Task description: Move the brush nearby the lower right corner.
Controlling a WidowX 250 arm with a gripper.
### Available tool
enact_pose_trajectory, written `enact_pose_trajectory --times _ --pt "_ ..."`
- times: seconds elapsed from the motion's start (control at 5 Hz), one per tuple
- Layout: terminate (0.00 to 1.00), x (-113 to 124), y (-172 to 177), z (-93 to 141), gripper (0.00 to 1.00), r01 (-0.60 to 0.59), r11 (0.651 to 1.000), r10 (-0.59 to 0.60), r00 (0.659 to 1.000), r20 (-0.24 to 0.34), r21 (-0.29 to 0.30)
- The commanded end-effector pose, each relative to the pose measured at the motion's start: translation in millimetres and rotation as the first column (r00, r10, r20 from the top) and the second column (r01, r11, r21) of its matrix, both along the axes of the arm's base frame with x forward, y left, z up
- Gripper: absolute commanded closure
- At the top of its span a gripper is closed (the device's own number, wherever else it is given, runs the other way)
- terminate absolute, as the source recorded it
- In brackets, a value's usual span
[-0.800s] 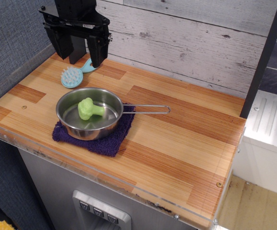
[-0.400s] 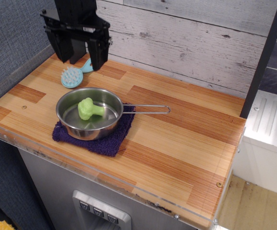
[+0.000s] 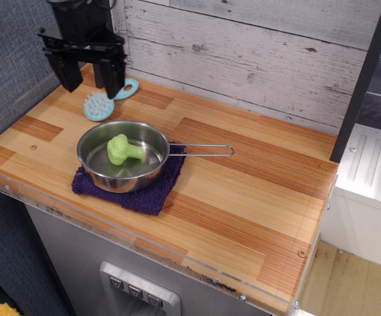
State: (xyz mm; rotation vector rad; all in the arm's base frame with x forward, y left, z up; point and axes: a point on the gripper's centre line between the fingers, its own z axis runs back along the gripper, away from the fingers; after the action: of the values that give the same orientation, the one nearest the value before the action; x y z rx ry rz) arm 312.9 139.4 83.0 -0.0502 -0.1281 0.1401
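The light-blue brush [image 3: 103, 103] lies on the wood-plank countertop at the back left, bristles up, its handle with the oval hole pointing to the back right. My black gripper [image 3: 89, 80] hangs open just above and slightly left of the brush, one finger on each side of it, holding nothing. The lower right corner [image 3: 298, 262] of the countertop, edged with clear acrylic and with a small screw near its tip, is far from the brush at the front right.
A steel pan [image 3: 123, 155] with a green broccoli toy [image 3: 122, 148] sits on a purple cloth [image 3: 132, 187] in front of the brush; its wire handle [image 3: 205, 149] points right. A grey plank wall [image 3: 256, 59] runs behind. A white appliance [image 3: 368, 178] stands to the right.
My gripper has moved left and slightly down, from above the brush handle to over the brush head. The handle now shows. The brush has not moved.
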Motion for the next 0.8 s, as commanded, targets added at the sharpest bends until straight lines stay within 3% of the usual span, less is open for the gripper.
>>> enact_pose_trajectory --times 0.0,0.6 --pt "0.00 39.0 25.8 -14.0 0.00 0.000 0.996 -0.007 0.997 0.080 0.088" --pt "0.00 59.3 19.6 -47.0 0.00 -0.014 0.996 0.009 0.998 0.055 0.086"
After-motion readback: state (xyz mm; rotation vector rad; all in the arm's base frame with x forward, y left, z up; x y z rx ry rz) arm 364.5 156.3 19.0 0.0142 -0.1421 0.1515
